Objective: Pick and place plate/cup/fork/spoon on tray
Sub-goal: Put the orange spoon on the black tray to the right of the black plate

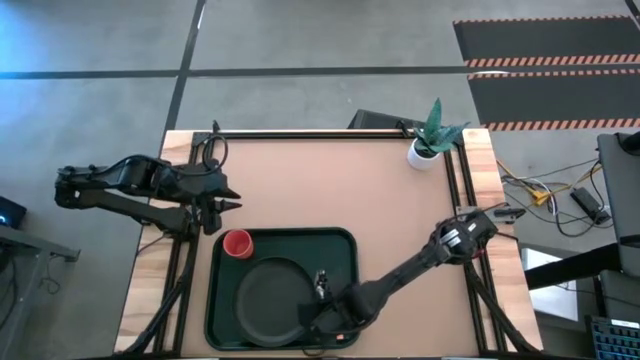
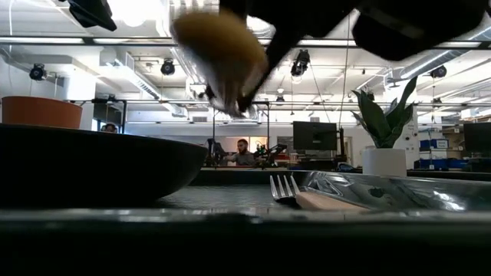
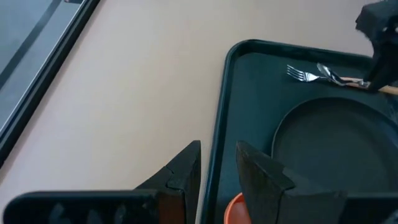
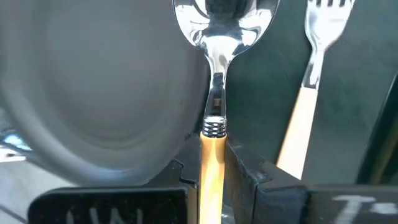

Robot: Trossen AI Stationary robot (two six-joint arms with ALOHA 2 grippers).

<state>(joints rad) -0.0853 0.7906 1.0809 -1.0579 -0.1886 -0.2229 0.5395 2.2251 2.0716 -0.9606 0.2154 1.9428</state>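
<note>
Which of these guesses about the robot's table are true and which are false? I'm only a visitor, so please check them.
1. The right gripper is shut on the spoon by its orange handle. True.
2. The fork lies on the bare table outside the tray. False: it lies inside the tray, beside the spoon.
3. The red cup stands in a corner of the tray, next to the plate. True.
4. The left gripper holds the plate. False: it holds nothing and hangs over the table near the tray's cup corner.
5. The potted plant sits on the tray. False: it stands at the table's far edge.
</note>
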